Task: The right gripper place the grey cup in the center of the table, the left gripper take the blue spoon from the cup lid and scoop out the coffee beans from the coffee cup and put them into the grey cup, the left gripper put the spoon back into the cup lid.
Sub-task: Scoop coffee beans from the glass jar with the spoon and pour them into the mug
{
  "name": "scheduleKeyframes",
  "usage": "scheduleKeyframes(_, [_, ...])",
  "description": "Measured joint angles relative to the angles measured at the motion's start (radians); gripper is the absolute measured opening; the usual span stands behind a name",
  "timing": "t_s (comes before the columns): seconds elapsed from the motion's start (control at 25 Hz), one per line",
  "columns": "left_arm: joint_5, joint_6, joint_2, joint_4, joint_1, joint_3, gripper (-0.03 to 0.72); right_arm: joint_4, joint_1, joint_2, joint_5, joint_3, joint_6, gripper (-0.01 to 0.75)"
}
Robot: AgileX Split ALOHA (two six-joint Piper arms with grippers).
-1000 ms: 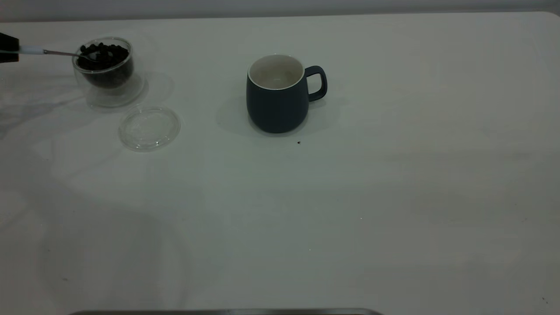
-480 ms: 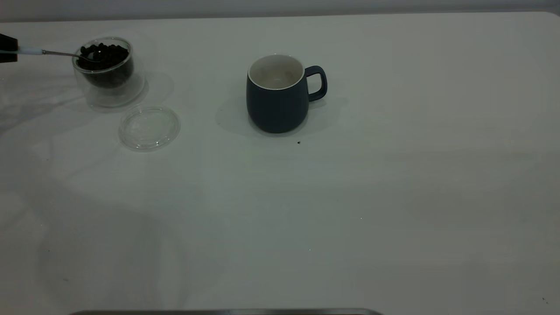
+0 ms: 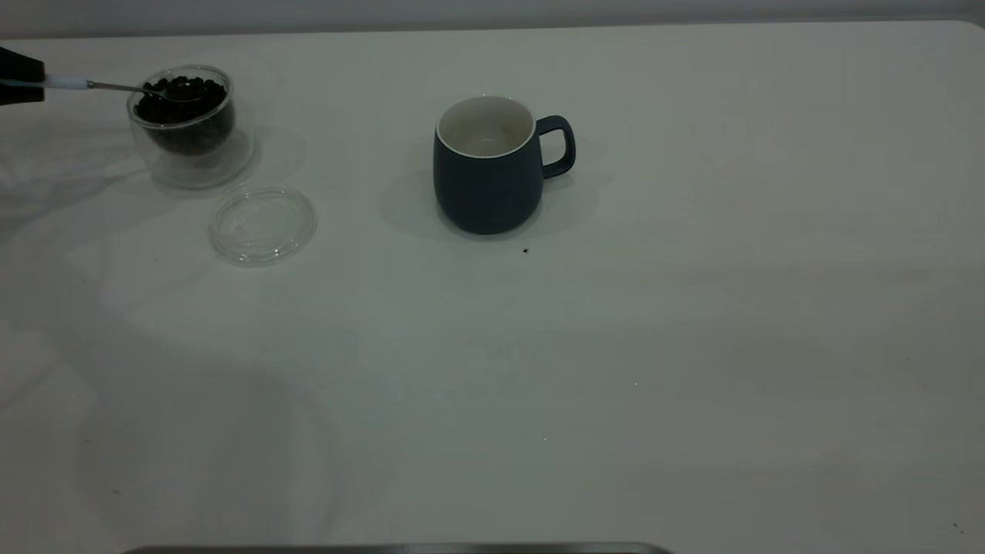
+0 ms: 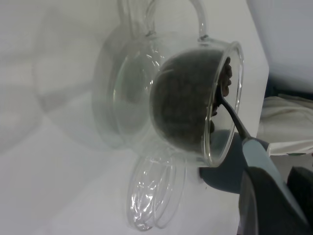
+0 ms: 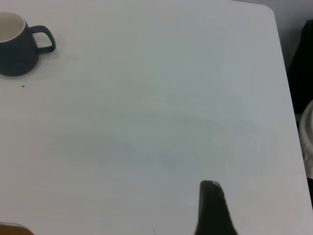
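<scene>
The grey cup (image 3: 485,165) stands upright at the table's middle, handle to the right, and its white inside looks empty. Far left, the clear coffee cup (image 3: 185,127) holds a heap of coffee beans (image 3: 185,96). My left gripper (image 3: 15,77) is at the left edge, shut on the blue spoon (image 3: 115,87) by its pale handle. The spoon's metal bowl rests at the top of the beans. The cup lid (image 3: 263,225) lies empty in front of the coffee cup. The left wrist view shows the handle (image 4: 264,159) in that gripper (image 4: 286,188). My right gripper (image 5: 211,210) hangs over bare table, far from the grey cup (image 5: 14,49).
The white table (image 3: 616,369) is open between the coffee cup and the grey cup. A tiny dark speck (image 3: 525,250) lies just in front of the grey cup. The table's far edge runs close behind the coffee cup.
The left gripper has risen slightly and shifted right, lifting the spoon's bowl from in the beans to their top. The cups and lid have not moved.
</scene>
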Motion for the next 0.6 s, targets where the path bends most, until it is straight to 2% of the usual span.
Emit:
scheduleKeyframes(0.4, [0.002,-0.025,-0.082,0.009,-0.001,0.0,0.132,0.0,0.0,0.0,0.0,0.0,0.0,0.459])
scheduleKeyframes(0.6, [0.002,-0.048,-0.086,0.019,-0.031,0.0,0.132,0.0,0.0,0.0,0.0,0.0,0.0,0.459])
